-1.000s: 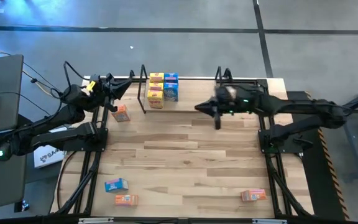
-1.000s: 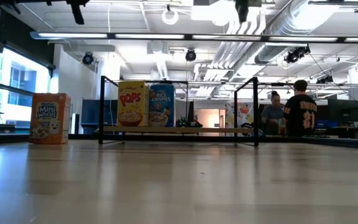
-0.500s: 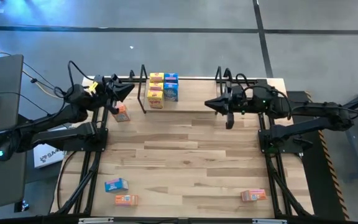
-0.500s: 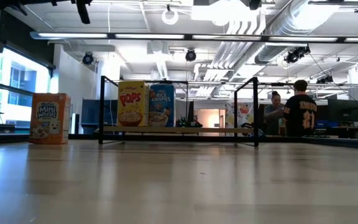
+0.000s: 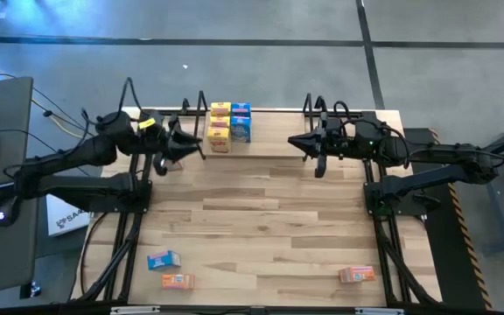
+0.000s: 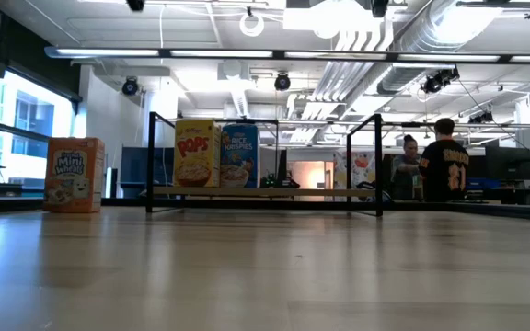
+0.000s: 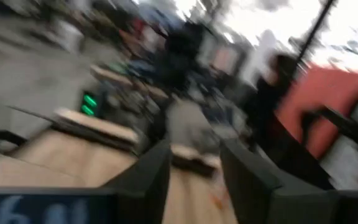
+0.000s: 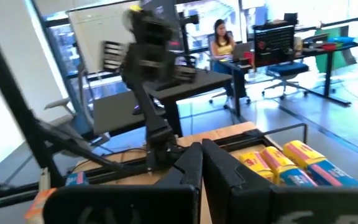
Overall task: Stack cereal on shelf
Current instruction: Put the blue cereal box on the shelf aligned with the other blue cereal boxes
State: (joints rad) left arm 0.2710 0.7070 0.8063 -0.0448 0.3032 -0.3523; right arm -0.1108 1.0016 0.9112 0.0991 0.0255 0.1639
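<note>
Cereal boxes: five on the shelf [image 5: 261,112], one orange Mini-Wheats box [image 6: 74,175] left of it, three near the counter's [image 5: 269,219] front edge; light, stiff, crushable cardboard, best pinched across broad faces; left gripper [image 5: 196,145] fingers apart, right gripper [image 5: 294,141] fingers together.

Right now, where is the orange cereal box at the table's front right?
In the high view the orange cereal box lies alone near the table's front right corner, well away from the shelf at the back and the two boxes at the front left.
</note>
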